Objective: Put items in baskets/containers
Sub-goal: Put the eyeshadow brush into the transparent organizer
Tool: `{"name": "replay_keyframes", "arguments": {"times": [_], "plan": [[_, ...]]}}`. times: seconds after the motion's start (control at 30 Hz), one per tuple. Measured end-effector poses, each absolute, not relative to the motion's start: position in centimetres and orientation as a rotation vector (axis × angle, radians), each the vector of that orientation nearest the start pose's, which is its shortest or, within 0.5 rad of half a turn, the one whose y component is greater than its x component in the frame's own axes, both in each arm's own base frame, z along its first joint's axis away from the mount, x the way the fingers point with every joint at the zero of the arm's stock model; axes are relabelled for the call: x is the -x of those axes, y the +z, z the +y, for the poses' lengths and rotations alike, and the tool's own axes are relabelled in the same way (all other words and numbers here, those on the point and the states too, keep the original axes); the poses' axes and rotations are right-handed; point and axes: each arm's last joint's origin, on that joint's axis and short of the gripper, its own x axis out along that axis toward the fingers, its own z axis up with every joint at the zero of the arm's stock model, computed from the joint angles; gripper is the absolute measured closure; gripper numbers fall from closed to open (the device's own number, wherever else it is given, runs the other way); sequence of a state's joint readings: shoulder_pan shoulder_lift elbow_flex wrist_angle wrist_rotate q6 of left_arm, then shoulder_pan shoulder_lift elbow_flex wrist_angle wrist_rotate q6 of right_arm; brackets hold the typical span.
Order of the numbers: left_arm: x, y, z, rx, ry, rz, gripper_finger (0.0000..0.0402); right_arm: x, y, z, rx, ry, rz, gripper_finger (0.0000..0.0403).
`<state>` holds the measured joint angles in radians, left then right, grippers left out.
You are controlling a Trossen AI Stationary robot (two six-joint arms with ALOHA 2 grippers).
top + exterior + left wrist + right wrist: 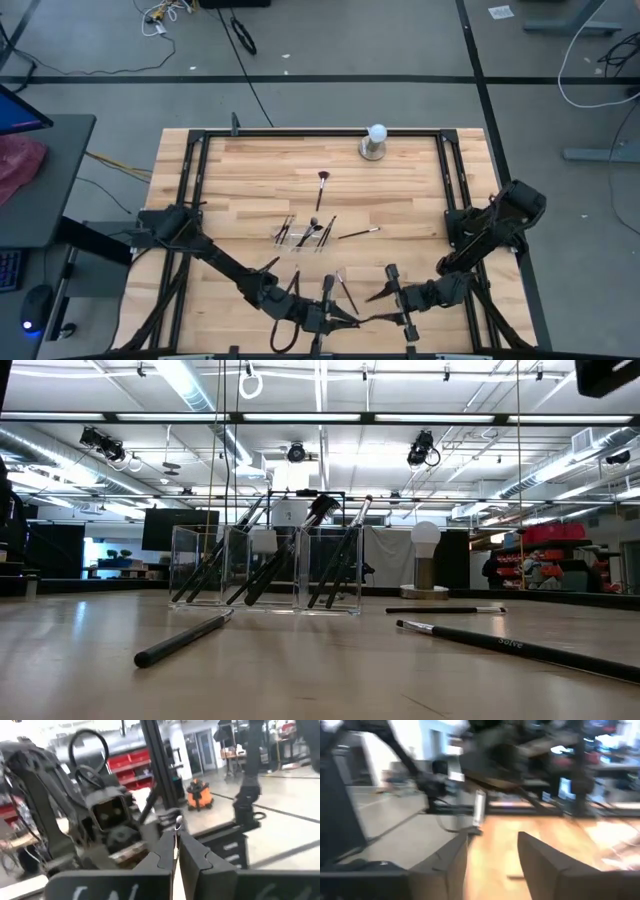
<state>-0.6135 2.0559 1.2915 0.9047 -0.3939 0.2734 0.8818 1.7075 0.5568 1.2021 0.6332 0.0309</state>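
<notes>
The clear tray (302, 235) stands near the middle of the table (250, 170), with several brushes (275, 565) leaning upright in its compartments; in the low view their heads rise above its rim. Loose brushes lie on the wood around it: one (322, 183) beyond the tray toward the far edge, one (358, 233) just to its right, and one (346, 292) near the front edge between the two grippers. The low view shows one more lying flat in the foreground, a dark handle (185, 637) on the left. The left gripper (330, 318) is raised at the front edge, its fingers (165, 855) pressed together on a thin brush (177, 824) whose silver ferrule pokes up between them. The right gripper (392, 296) sits just beside it at the front edge, its fingers (545, 862) standing apart with nothing between them. A white ball on a metal base (375, 142) rests at the far edge.
</notes>
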Motion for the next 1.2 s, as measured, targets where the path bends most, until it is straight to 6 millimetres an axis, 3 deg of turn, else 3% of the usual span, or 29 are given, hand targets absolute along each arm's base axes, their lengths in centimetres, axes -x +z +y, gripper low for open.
{"name": "replay_keyframes", "arguments": {"times": [0.27, 0.6, 1.0, 1.2], "plan": [[-36.3, 24.6, -24.4, -0.143, -0.093, 0.073, 0.0392, -17.9, 17.6, 21.2, -0.1, 0.116, 0.104, 0.0204], [-32.6, 27.8, -20.8, -0.06, 0.209, 0.328, 0.0391, -17.8, 15.5, 20.0, -0.18, 0.026, 0.19, 0.0204], [-34.2, 27.1, -14.9, -0.086, 0.387, 0.469, 0.0387, -19.1, 14.2, 19.3, -0.197, -0.032, 0.205, 0.0204], [-32.9, 28.6, -13.5, -0.077, 0.403, 0.505, 0.039, -19.2, 13.8, 19.3, -0.214, -0.038, 0.209, 0.0204]]}}
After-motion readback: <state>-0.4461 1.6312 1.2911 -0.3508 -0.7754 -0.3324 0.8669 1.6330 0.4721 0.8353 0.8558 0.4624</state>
